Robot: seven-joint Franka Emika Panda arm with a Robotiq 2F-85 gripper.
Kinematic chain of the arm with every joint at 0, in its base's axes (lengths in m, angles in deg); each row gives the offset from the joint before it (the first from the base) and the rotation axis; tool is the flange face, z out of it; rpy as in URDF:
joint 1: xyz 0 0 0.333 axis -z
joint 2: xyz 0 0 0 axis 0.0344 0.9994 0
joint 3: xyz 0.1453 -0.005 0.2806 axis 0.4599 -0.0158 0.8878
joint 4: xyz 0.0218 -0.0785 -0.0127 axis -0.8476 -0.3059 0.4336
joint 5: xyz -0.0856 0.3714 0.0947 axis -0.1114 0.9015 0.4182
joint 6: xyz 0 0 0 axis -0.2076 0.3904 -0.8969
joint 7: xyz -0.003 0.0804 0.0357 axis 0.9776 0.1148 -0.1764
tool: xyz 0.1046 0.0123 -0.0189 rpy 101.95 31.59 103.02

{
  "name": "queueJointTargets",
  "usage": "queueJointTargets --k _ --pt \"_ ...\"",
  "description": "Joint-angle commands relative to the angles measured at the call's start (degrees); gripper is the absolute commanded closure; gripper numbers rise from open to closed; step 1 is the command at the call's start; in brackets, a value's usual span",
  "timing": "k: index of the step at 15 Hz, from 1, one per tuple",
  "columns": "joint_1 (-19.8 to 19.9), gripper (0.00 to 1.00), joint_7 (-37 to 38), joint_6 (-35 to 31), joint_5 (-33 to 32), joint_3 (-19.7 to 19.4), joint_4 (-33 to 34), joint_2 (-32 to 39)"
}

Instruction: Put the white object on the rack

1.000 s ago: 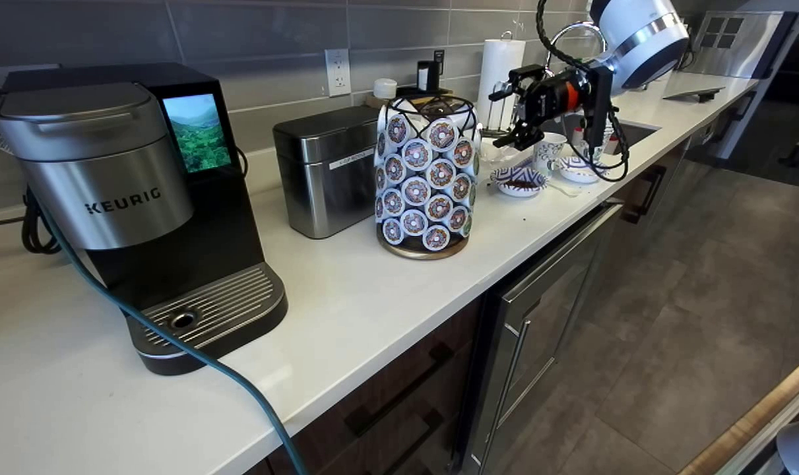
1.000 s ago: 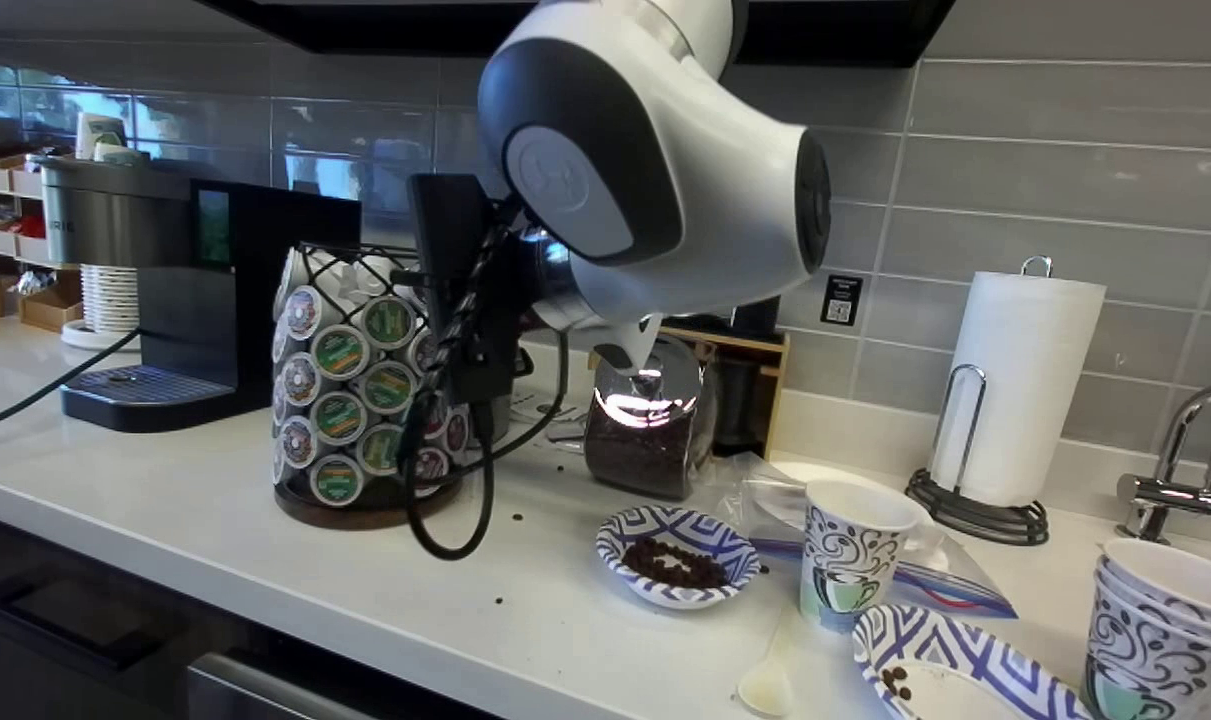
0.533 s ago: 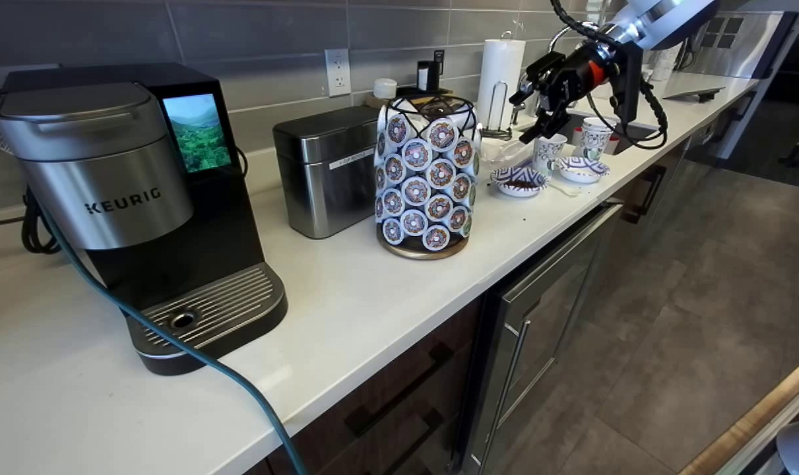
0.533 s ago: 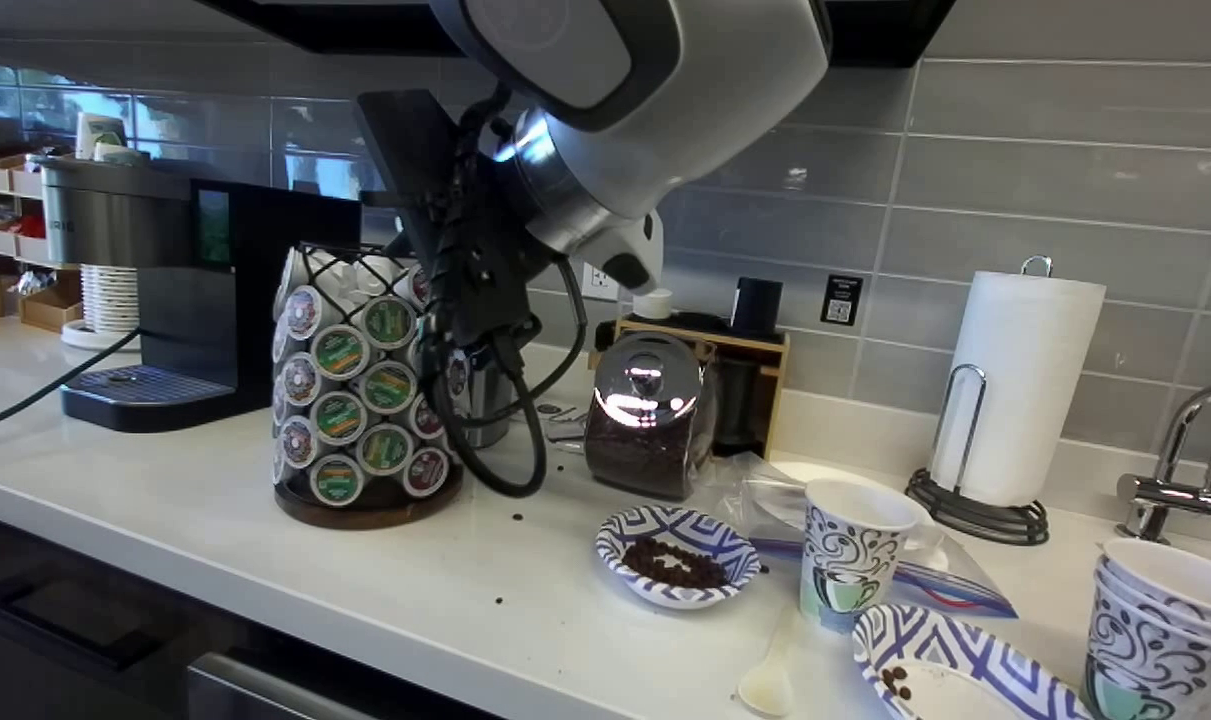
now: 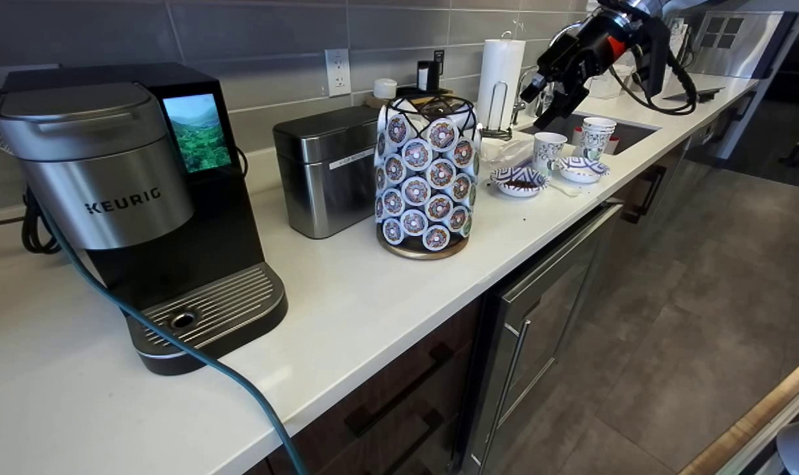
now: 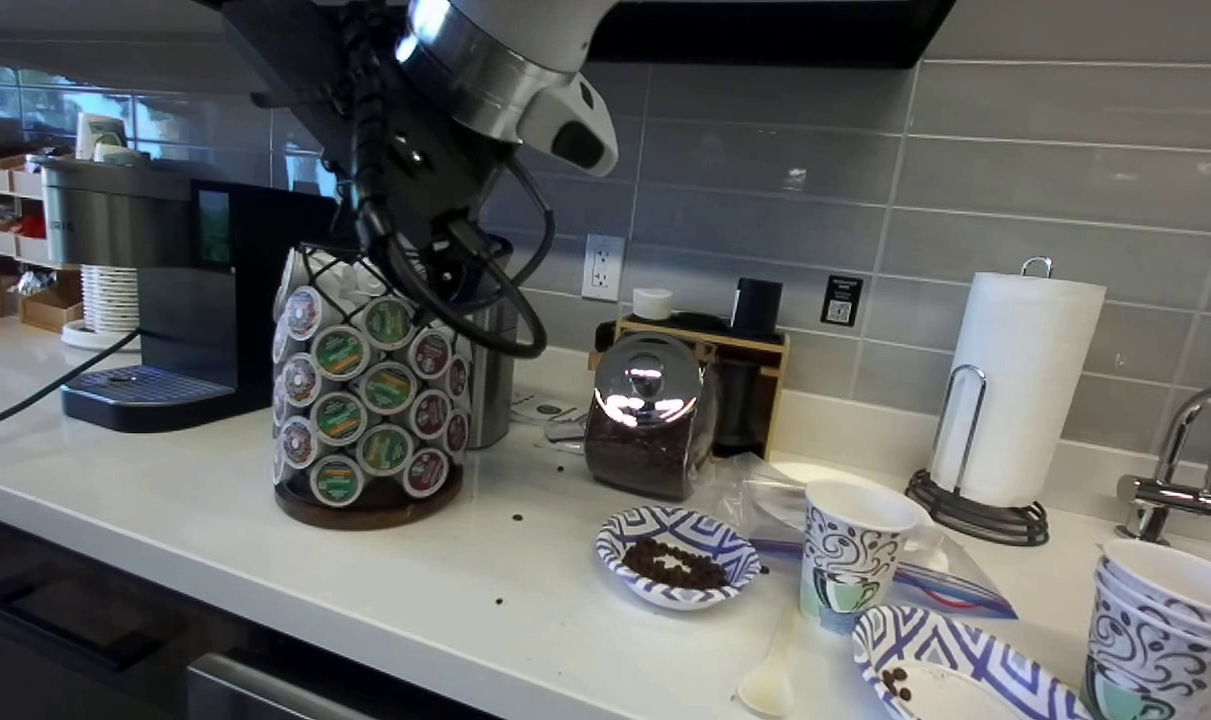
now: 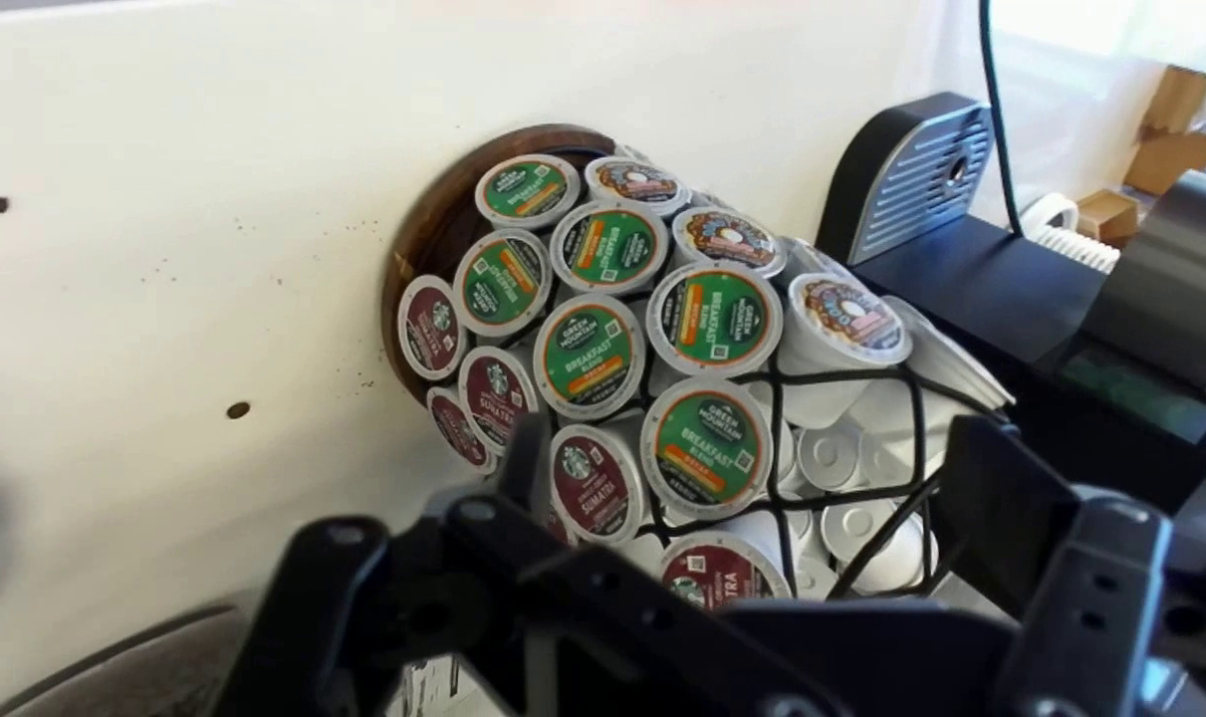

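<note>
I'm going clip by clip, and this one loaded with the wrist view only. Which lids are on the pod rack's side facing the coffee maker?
Observer: Mostly donut-picture lids, in rows around that side of the rack, as an exterior view shows.
Operator: Thanks. Is anything white standing outside my picture?
Observer: Yes, a paper towel roll stands upright on a dark wire holder; both exterior views show it.

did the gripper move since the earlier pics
Yes: in an exterior view, the gripper has moved rightward in the picture; it overlapped the paper towel roll earlier and now sits right of it.
</note>
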Motion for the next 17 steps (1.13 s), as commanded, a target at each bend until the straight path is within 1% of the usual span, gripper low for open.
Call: queueJointTargets --k 1,5,9,10,13,17 --pt "-1.42 0.0 -1.08 -6.93 -4.06 0.86 -6.13 -7.31" --pt "-3.18 0.0 -2.93 -13.21 -3.34 0.74 -9.83 -12.34" --pt "-4.85 0.0 -3.82 -17.84 -2.97 0.32 -12.57 -15.74" --pt "-5.21 0.0 -2.88 -15.69 -3.19 -0.62 -9.55 -12.85" --pt "-5.71 0.0 -2.86 -16.7 -3.27 -0.66 -10.81 -14.45" --pt "-5.72 0.0 -2.95 -16.72 -3.28 -0.71 -11.15 -14.69"
